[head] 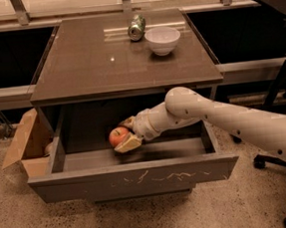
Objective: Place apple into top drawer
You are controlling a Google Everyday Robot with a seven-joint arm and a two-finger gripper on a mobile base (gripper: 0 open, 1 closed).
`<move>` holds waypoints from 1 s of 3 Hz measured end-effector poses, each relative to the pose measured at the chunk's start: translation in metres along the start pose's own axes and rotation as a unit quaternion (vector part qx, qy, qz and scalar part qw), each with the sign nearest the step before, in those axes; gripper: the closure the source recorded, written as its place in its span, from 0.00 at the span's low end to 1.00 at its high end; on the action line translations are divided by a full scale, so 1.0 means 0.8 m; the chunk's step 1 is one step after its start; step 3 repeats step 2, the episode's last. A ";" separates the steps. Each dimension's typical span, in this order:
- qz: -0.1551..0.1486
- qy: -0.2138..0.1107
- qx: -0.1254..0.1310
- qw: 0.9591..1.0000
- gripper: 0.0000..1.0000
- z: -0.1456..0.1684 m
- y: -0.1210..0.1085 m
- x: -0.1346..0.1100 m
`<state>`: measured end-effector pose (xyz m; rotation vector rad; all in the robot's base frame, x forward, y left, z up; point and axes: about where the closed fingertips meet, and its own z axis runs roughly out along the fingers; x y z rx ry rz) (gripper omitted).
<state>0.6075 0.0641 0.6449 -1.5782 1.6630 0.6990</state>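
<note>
The red-orange apple [118, 136] sits between the fingers of my gripper [122, 136], inside the open top drawer [133, 179] and low over its floor. The gripper is open around the apple, with one pale fingertip [128, 144] below it and the other behind it. My white arm reaches in from the right, under the cabinet top. The drawer is pulled far out, and its grey-brown front panel shows pale scratch marks.
On the cabinet top [88, 61] stand a white bowl [162, 39] and a green can [136, 27] lying on its side. An open cardboard box [26, 143] sits on the floor to the left. A chair base [266, 155] stands at the right.
</note>
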 end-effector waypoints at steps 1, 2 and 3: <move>-0.005 -0.015 0.015 1.000 0.00 -0.015 -0.002 -0.006; -0.009 -0.034 0.038 0.999 0.00 -0.042 0.004 -0.018; -0.009 -0.034 0.038 0.999 0.00 -0.042 0.004 -0.018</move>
